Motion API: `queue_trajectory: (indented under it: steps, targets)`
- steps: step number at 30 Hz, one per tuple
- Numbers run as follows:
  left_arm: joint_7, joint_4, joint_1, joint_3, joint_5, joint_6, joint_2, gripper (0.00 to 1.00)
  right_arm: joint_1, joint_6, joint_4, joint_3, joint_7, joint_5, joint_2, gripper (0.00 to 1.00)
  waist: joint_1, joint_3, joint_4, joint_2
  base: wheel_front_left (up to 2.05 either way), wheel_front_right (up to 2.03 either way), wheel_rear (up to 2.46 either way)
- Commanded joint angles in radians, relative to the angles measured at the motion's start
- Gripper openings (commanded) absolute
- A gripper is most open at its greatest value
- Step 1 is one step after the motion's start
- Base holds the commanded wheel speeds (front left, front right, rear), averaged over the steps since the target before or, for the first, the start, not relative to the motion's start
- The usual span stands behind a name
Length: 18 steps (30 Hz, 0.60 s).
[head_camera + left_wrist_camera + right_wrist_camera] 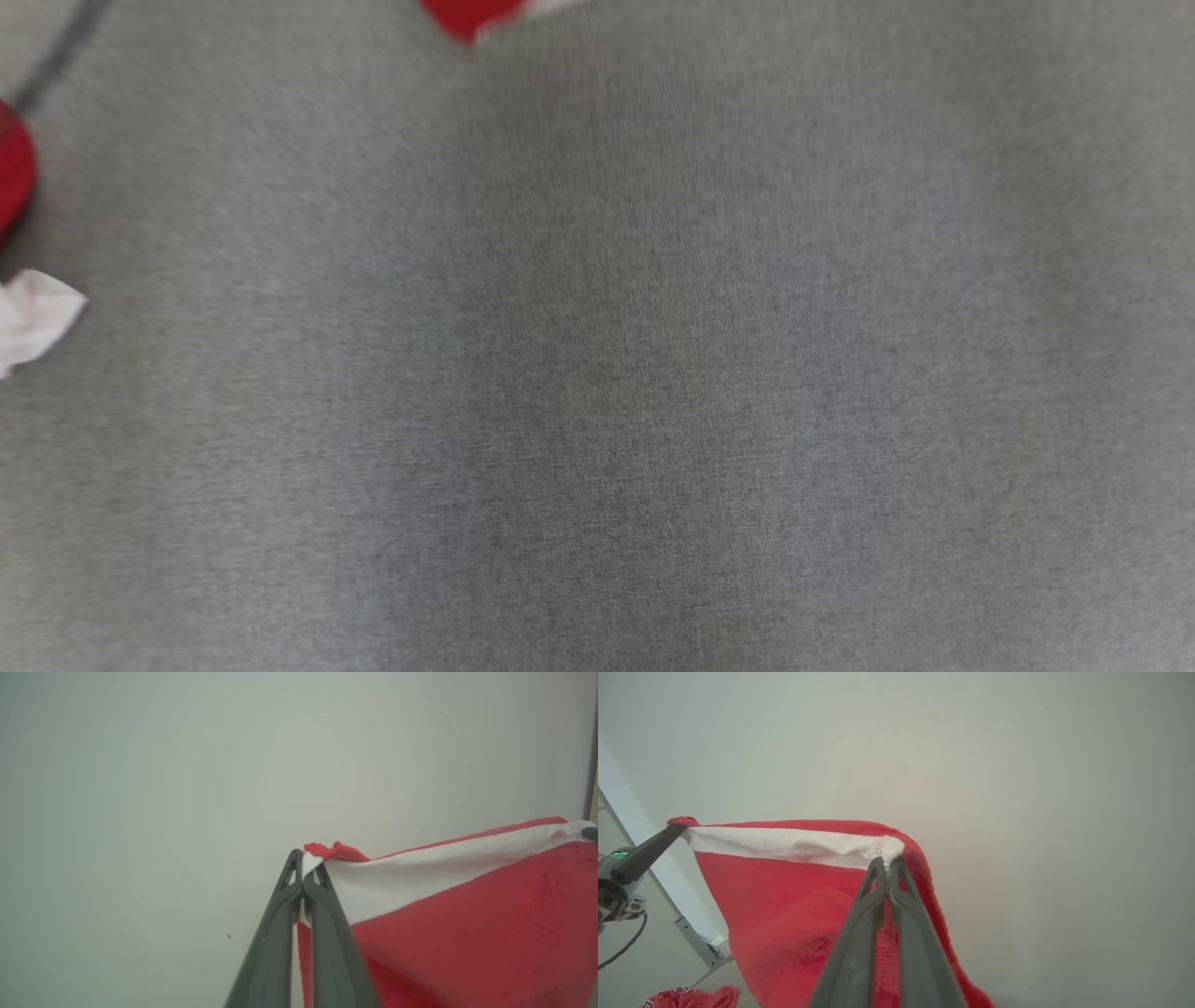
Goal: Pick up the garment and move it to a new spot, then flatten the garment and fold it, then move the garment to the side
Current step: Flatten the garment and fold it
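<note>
Garment (467, 924), red with white band (420, 877): band stretched between both grippers. Left gripper (306, 865): clamped tight on one band corner, cloth trailing to 4 o'clock. Right gripper (888, 865): clamped tight on opposite corner, cloth spreading to 8 o'clock

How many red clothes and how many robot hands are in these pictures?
Red clothes: 2 (the held garment, with a white band, and a crumpled one at the bottom left of the right wrist view)
Robot hands: 2 (left hand and right hand, each shut on the held garment's top edge)
Total: 4
</note>
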Motion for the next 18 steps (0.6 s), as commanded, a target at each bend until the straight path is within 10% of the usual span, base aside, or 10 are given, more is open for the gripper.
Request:
queue_trajectory:
  steps: [1,18]
  targets:
    - [-0.015,0.041,-0.061,-0.011,-0.017,0.002,-0.009,0.00,-0.064,0.002,0.031,0.026,0.016,-0.010,0.016,0.00,-0.0004,0.081,-0.019,-0.0002,0.00,0.00,0.00]
    - [-0.064,0.214,-0.223,-0.131,-0.120,0.002,-0.042,0.00,-0.284,0.002,0.152,0.201,0.016,0.003,0.019,0.00,-0.0004,0.109,-0.008,-0.0002,0.00,0.00,0.00]
